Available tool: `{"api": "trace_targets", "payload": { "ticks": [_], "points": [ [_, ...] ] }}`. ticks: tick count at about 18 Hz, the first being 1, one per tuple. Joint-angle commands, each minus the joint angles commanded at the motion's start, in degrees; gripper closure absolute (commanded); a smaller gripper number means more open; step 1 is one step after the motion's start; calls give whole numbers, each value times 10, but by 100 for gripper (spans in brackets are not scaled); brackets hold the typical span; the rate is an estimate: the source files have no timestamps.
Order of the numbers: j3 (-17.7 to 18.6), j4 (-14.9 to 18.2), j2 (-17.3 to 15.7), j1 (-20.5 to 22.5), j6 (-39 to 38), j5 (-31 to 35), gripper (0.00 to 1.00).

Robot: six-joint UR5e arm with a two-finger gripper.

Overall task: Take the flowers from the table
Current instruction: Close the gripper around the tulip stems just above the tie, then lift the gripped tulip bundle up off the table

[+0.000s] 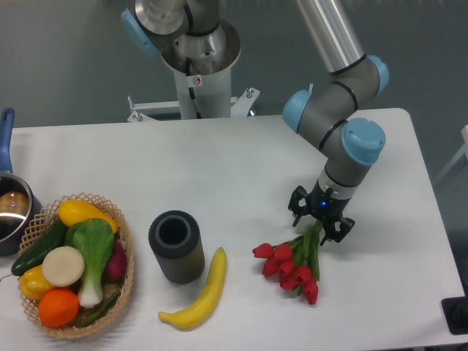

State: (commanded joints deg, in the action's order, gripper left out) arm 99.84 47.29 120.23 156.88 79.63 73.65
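The flowers [291, 268], a small bunch of red tulips with green stems, lie on the white table [219, 168] at the right front. Their blooms point toward the front edge and their stems run up and to the right. My gripper [319, 223] hangs at a slight tilt over the upper end of the stems. Its black fingers stand apart on either side of them, open. The stem ends are partly hidden under the gripper. The bunch still rests flat on the table.
A yellow banana [198, 295] lies left of the flowers, beside a dark ribbed cylinder [175, 246]. A wicker basket of vegetables [72, 263] sits at the front left, with a pot [11, 208] behind it. The robot base [197, 69] stands at the back edge.
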Motion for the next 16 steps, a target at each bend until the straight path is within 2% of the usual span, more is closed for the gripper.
{"api": "trace_targets", "payload": {
  "ticks": [1, 5, 6, 9, 10, 13, 14, 16],
  "points": [
    [0, 0, -1, 0, -1, 0, 50],
    [-2, 0, -2, 0, -21, 0, 55],
    [-2, 0, -2, 0, -23, 0, 62],
    [-3, 0, -3, 0, -24, 0, 64],
    [-3, 0, -3, 0, -25, -1, 69],
    [-3, 1, -4, 0, -25, -1, 70],
    [-3, 1, -4, 0, -31, -1, 75],
    [-4, 1, -6, 0, -32, -1, 75]
  ]
}}
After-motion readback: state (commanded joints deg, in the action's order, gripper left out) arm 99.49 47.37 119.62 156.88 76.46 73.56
